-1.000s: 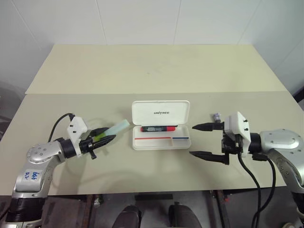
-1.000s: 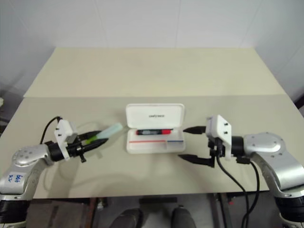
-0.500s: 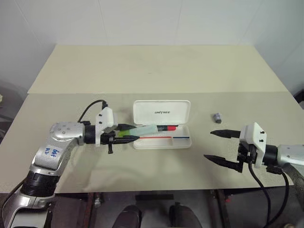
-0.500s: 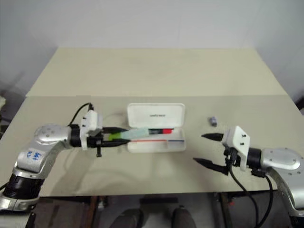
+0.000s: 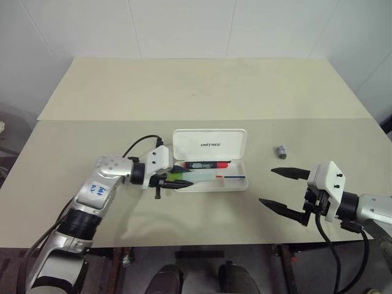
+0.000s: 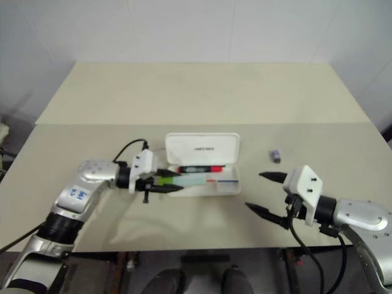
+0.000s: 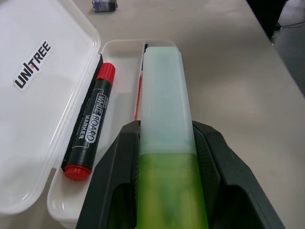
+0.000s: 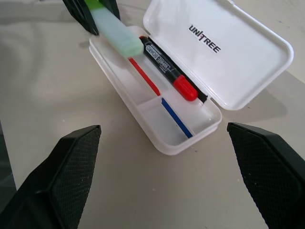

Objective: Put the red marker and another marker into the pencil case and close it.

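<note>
- Looking at the worktop [image 5: 184, 92]: you have the pencil case [image 5: 209, 160] near the middle, lid tipped up at the back, tray facing you.
- Your left gripper [image 5: 177, 178] is at the tray's left end, pinching the green marker [image 5: 191, 182] by its lime half; the pale cap end sticks out over the tray.
- Your right gripper [image 5: 280, 187] hangs well apart to the right of the case, jaws spread wide, holding nothing.
- The red marker [image 7: 88, 134] already lies in the tray's back lane, against the lid hinge, long axis along the case.
- The relation that matters: in the left wrist view the green marker [image 7: 165, 143] runs nearly parallel to the red one, just beside it, over the front lane with the red-blue stripe [image 8: 162, 102]. I'd judge it's lined up with the case's length, so the drop needs little or no rotation, only a lowering and release.
- Can't tell whether the cap end touches the tray floor yet.
- Lid closing is not yet done; the left arm is the nearer one.
- A small grey object [image 5: 280, 149] sits on the worktop right of the case; ignore it.
</note>
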Tool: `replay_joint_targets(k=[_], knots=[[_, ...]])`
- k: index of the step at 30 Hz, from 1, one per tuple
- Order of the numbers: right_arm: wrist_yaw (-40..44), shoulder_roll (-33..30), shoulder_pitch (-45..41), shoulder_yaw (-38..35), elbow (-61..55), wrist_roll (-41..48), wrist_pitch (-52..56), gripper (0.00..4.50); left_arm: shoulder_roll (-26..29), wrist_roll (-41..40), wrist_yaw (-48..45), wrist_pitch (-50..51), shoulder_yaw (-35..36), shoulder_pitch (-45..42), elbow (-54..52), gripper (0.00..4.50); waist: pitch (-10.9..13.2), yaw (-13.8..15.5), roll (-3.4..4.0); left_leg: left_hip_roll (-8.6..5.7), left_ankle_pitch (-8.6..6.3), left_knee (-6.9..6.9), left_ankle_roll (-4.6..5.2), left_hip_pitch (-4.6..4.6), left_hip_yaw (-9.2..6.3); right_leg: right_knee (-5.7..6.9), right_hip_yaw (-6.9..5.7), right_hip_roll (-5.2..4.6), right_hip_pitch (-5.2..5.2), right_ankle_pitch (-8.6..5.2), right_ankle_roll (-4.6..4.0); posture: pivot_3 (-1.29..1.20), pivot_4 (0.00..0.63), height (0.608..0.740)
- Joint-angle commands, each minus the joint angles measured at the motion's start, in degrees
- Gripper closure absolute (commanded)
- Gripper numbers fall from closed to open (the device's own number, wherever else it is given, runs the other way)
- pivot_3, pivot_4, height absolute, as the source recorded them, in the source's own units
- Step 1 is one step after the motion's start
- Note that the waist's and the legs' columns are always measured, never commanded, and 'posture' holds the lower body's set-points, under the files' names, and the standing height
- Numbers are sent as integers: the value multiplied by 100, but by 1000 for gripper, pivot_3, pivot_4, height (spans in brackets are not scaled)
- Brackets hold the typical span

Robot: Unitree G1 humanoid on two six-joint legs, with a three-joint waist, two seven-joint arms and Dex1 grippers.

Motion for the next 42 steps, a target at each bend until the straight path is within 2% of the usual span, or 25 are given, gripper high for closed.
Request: replay_joint_targets(k=[1, 7, 21, 22, 30, 36, 38, 42], knots=[[-148, 39, 18, -212, -287, 149, 78, 0, -136, 136, -29, -233, -93, -157, 104, 3354, -1, -9, -2, 0, 0, 0, 0, 0, 1, -1, 1, 0, 0, 1, 1, 0, 150, 740], [-298, 61, 50, -198, -416, 198, 149, 0, -361, 252, -60, -398, -194, -220, 301, 3354, -1, -15, -2, 1, 1, -1, 2, 3, 3, 3, -1, 1, -1, 1, 2, 0, 150, 740], [-443, 107, 21, -145, -426, 195, 138, 0, -386, 411, -82, -597, -114, -292, 695, 3354, -2, -13, -3, 0, 2, 2, 3, 4, 7, 6, 2, 1, -1, 4, 7, 0, 150, 740], [-447, 113, 7, -130, -418, 188, 131, 0, -391, 443, -48, -636, -112, -305, 715, 2629, -2, -13, -3, 0, 2, 2, 4, 4, 6, 5, 1, 1, -1, 4, 7, 0, 150, 740], [-457, 179, -147, 0, -314, 118, 105, 0, -520, 297, -35, -603, -8, -356, 636, 47, -3, -15, -5, -2, 3, 4, 5, 4, 8, 8, 1, 0, -1, 5, 10, 0, 150, 740], [-795, 457, -463, 72, -245, 275, 378, 0, -484, -129, -250, -293, 146, -251, 116, 47, -3, -22, -5, -1, 3, 5, 5, 5, 9, 9, 2, -1, -2, 5, 10, 0, 150, 740], [-1282, 760, -826, 118, -143, 355, 639, 0, -410, -251, -295, -208, 246, -234, -78, 47, -5, -31, -9, -1, 3, 4, 5, 5, 7, 10, 3, -1, -2, 6, 10, 0, 150, 740], [-2464, 1389, -1575, 311, 441, -140, 1073, 0, -296, -427, -238, 10, 478, -270, -309, 47, -6, -50, -8, -1, 4, 7, 4, 8, 12, 9, 8, -2, -4, 6, 9, 0, 150, 740]])
